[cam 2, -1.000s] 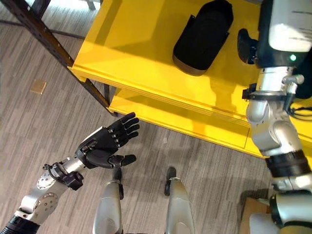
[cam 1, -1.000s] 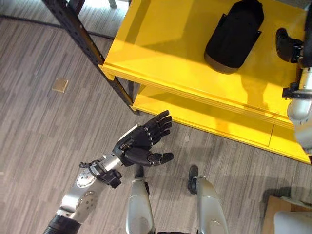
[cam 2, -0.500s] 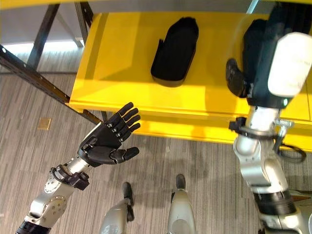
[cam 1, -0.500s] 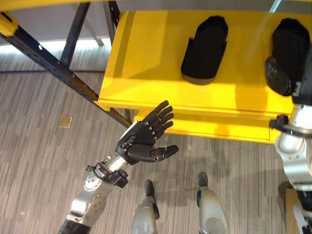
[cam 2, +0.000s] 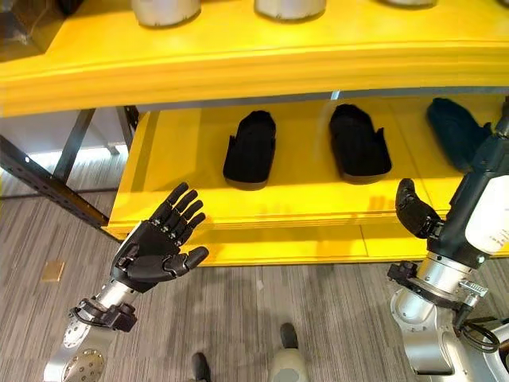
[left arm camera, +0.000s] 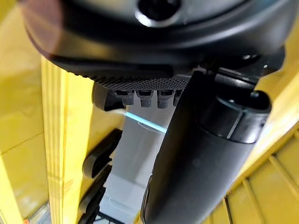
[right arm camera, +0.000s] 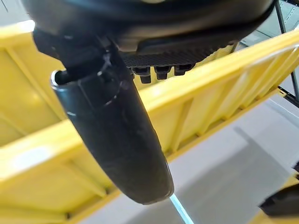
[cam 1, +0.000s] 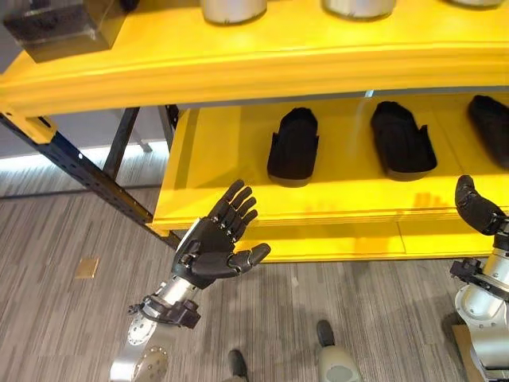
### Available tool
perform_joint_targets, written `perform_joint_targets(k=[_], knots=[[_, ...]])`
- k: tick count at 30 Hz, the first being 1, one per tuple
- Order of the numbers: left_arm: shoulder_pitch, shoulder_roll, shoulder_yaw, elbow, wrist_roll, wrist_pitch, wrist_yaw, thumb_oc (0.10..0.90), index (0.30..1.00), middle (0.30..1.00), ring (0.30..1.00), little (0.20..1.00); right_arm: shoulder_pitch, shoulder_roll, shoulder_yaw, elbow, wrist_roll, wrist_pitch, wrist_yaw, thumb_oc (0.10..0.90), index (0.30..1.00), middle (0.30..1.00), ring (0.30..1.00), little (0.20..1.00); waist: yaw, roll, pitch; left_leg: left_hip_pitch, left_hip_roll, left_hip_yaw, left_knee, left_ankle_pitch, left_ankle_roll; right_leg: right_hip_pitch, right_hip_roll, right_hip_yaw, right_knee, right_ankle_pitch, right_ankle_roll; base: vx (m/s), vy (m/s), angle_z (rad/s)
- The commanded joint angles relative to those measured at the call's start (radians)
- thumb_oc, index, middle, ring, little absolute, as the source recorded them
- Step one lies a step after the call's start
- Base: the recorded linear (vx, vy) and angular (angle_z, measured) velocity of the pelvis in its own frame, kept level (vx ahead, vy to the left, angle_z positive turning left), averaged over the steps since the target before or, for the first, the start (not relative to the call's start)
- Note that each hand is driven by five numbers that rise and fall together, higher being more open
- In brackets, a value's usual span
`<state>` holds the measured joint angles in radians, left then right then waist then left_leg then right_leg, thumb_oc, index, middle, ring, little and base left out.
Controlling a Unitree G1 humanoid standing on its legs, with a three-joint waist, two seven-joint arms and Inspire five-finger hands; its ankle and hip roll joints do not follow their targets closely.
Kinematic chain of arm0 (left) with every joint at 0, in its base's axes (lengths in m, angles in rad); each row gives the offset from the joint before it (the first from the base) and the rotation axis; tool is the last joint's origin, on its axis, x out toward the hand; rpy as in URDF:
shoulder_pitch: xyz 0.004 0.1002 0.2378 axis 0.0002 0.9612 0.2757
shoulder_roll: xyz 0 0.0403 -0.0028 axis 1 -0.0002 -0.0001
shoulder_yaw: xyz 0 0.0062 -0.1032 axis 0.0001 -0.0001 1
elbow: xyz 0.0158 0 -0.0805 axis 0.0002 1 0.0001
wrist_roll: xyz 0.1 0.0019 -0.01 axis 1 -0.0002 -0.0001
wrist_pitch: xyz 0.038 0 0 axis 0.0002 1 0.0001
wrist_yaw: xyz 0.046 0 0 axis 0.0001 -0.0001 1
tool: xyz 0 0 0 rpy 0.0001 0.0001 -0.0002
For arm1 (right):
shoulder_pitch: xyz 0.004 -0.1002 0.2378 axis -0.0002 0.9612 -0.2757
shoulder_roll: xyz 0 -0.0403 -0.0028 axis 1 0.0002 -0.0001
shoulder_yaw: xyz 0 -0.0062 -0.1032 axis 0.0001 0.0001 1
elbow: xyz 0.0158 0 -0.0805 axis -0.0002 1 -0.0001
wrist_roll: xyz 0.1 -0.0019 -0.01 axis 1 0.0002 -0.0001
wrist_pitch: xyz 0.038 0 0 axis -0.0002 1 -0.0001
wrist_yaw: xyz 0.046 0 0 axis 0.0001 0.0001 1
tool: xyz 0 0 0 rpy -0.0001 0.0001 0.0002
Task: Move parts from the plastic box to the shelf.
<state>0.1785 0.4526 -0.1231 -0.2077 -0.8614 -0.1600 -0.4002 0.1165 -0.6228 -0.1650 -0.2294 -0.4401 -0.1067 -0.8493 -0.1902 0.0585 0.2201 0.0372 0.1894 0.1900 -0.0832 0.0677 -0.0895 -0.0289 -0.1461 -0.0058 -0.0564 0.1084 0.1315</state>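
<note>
Hands empty at shelf

Eye views: left hand [cam 1: 211, 255] spread, empty, before the yellow shelf [cam 1: 238, 199]; three black parts [cam 1: 293, 147] lie on it; right hand [cam 2: 415, 211] by its edge. Right wrist view: fingers straight, nothing held. Judgement: go back for the box.

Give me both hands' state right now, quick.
Left hand: open, fingers spread, palm inward, holding nothing, in front of the yellow shelf.
Right hand: empty by the shelf's front edge; fingers open.
</note>
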Motion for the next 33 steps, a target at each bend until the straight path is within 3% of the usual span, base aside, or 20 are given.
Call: perform_joint_targets(k=[1, 7, 20, 33], knots=[[-0.046, 0.014, 0.049, -0.071, -0.052, -0.106, -0.030, 0.900, 1.000, 1.000, 1.000, 1.000, -0.098, -0.064, 0.001, -0.072, 0.008, -0.098, -0.015, 0.900, 1.000, 1.000, 1.000, 1.000, 0.009, -0.047, -0.070, 0.077, 0.047, 0.061, -0.004, -0.040, -0.023, 0.018, 0.009, 0.060, -0.016, -0.036, -0.012, 0.00, 0.000, 0.00], [-0.043, 0.008, 0.041, -0.072, -0.040, -0.099, -0.021, 0.900, 1.000, 1.000, 1.000, 1.000, -0.135, -0.058, 0.095, -0.106, 0.028, -0.155, 0.073, 0.900, 1.000, 1.000, 1.000, 1.000, 0.029, -0.050, -0.089, 0.092, 0.041, 0.088, -0.004, -0.056, -0.019, 0.005, 0.010, 0.044, -0.031, -0.019, 0.001, 0.01, -0.012, -0.08], [-0.040, 0.014, 0.019, -0.079, -0.025, -0.086, -0.022, 0.900, 1.000, 1.000, 1.000, 1.000, -0.183, -0.055, 0.205, -0.106, 0.060, -0.137, 0.139, 0.900, 1.000, 1.000, 1.000, 1.000, 0.054, -0.053, -0.093, 0.100, 0.041, 0.090, -0.004, -0.055, -0.011, 0.018, 0.016, 0.024, -0.031, -0.020, 0.000, 0.01, -0.013, -0.02], [-0.048, 0.021, 0.004, -0.082, -0.027, -0.062, -0.021, 0.900, 1.000, 1.000, 1.000, 1.000, -0.232, -0.058, 0.329, -0.118, 0.124, -0.165, 0.335, 0.900, 1.000, 1.000, 1.000, 1.000, 0.073, -0.056, -0.096, 0.115, 0.040, 0.083, -0.004, -0.056, -0.005, 0.037, 0.011, 0.015, -0.031, -0.019, 0.003, 0.01, -0.006, 0.00]])
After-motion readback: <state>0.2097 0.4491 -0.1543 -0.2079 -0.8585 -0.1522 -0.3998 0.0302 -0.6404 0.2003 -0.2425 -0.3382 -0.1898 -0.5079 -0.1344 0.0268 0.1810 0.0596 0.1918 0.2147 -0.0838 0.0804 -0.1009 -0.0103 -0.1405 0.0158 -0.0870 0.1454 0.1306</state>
